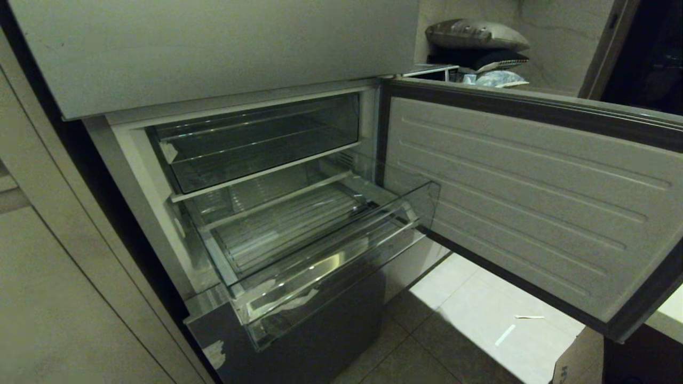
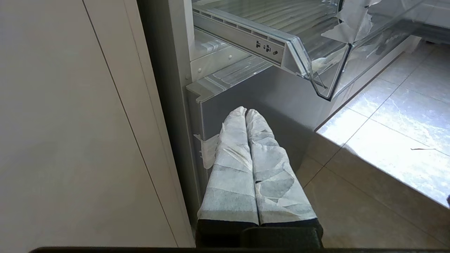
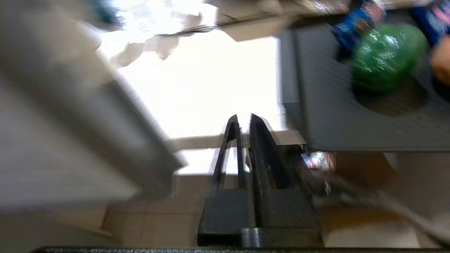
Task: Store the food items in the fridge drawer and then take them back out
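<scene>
The fridge drawer (image 1: 341, 266), a clear ribbed bin, stands pulled out of the open fridge with nothing in it; its front corner (image 2: 327, 70) shows in the left wrist view. A glossy green bell pepper (image 3: 386, 56) and a tan-orange lump (image 3: 442, 63) lie on a dark grey tray (image 3: 323, 105) in the blurred right wrist view. My right gripper (image 3: 243, 117) hovers beside that tray, short of the pepper, black fingers almost together and holding nothing. My left gripper (image 2: 246, 110), wrapped in white tape, hangs shut low by the fridge's lower front. Neither arm appears in the head view.
The fridge door (image 1: 533, 202) swings wide open to the right. A shallower clear bin (image 1: 256, 144) sits above the drawer. Blue-labelled bottles (image 3: 357, 23) lie by the pepper. A cardboard box (image 1: 579, 362) stands on the tiled floor; a cabinet panel (image 1: 64, 298) flanks the left.
</scene>
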